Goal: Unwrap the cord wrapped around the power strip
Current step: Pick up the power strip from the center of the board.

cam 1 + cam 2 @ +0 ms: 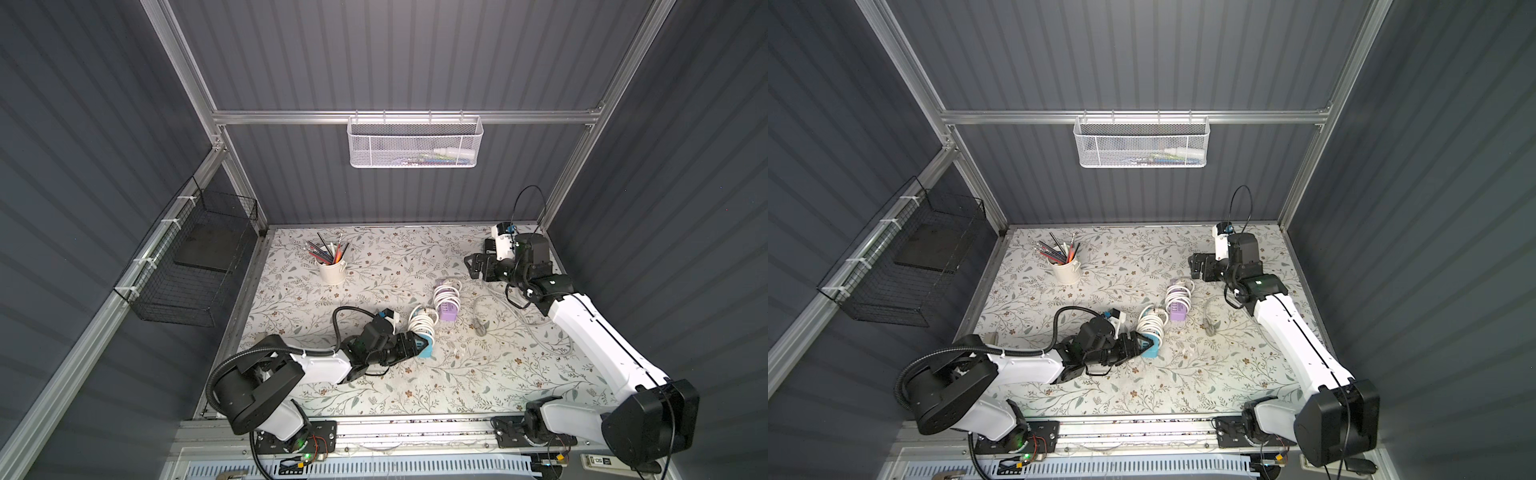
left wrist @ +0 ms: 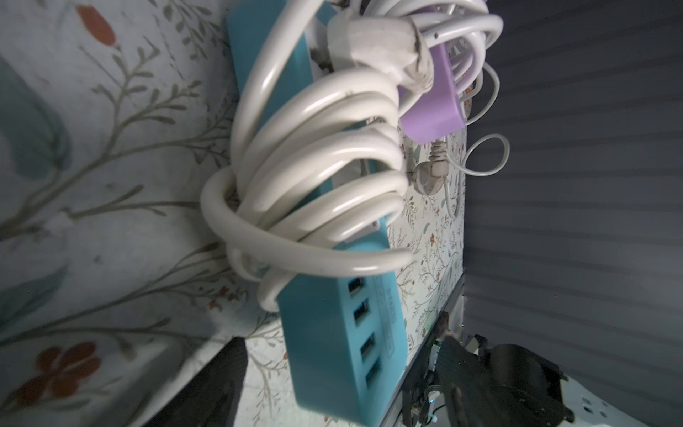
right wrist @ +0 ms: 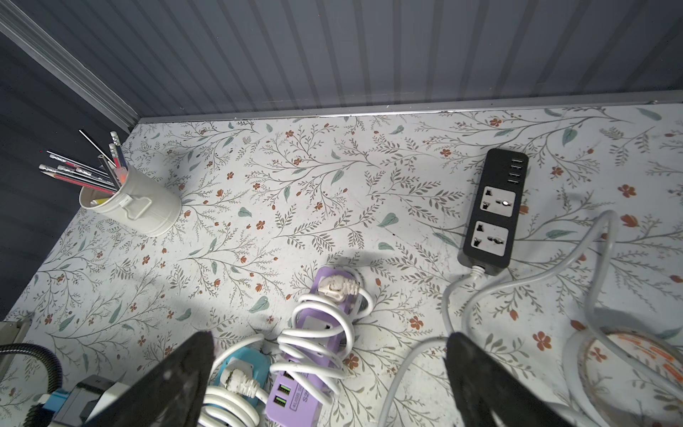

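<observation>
A blue power strip [image 1: 427, 353] lies mid-table with a white cord [image 1: 422, 320] coiled several times round it. My left gripper [image 1: 424, 345] is open, its jaws on either side of the strip's near end. In the left wrist view a gap shows between each finger [image 2: 210, 380] and the blue strip [image 2: 332, 351], whose cord [image 2: 325, 166] sits further along. Right behind lies a purple power strip [image 1: 449, 311], also wrapped in white cord. My right gripper [image 1: 473, 266] hangs open and empty at the back right, above the table.
A black power strip [image 3: 495, 207] lies under the right arm, its loose grey cord [image 1: 482, 307] trailing over the table. A cream cup of pencils [image 1: 331, 266] stands at the back left. Wire baskets hang on the back wall [image 1: 415, 141] and left wall [image 1: 195, 257].
</observation>
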Available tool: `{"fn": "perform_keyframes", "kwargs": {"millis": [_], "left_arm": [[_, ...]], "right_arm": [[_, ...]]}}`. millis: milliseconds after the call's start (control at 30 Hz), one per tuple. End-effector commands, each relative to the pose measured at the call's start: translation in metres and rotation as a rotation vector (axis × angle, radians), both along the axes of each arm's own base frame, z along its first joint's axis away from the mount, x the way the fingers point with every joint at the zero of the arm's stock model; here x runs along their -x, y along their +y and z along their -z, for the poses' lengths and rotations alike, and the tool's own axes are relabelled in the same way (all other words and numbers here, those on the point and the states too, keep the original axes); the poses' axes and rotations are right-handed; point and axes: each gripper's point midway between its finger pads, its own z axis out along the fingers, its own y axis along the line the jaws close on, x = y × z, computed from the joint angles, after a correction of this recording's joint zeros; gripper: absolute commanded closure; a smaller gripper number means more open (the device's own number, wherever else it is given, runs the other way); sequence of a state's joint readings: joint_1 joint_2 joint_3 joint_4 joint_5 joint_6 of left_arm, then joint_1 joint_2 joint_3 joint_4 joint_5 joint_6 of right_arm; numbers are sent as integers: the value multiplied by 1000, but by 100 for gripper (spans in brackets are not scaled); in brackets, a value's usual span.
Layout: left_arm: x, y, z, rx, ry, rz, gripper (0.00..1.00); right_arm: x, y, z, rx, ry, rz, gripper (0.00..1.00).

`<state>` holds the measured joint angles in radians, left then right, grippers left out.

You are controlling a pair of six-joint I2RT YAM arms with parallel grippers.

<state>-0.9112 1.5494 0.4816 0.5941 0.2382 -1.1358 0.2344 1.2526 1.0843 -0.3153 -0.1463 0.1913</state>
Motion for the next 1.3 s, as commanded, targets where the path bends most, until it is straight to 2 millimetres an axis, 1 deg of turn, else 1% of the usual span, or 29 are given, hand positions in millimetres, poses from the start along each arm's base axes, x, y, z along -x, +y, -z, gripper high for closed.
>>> {"fn": "perform_keyframes", "kwargs": {"millis": [0,33,100,267,400,500,600,767,1067,1200,1267], "left_arm": [[-1,-16,-14,113,-17,4,20],[0,-17,-11,110,-19,6,22],[0,-19,-7,114,-15,5,28],[5,-24,2,133,6,11,35],[9,-23,13,112,29,0,34],[14,-20,17,131,49,-18,33],[20,-21,13,120,42,-15,33],[16,-29,1,133,6,-17,33],[8,-34,10,173,-12,-46,35],[4,-35,8,195,-27,-58,40],[3,-36,6,201,-39,-63,41]], "right_arm": [[2,0,-1,-4,-1,-1,1],[2,0,-3,-3,-5,0,1],[2,-1,-2,2,-7,7,1],[3,-1,-3,-1,-5,5,1],[3,-1,-2,-3,-7,6,1],[3,-1,0,-1,-2,4,1],[4,-2,0,7,-2,7,1],[3,0,2,-7,-2,4,1],[6,-1,3,-4,1,0,1],[7,0,7,-6,9,-4,1],[7,1,7,-11,11,-8,1]]}}
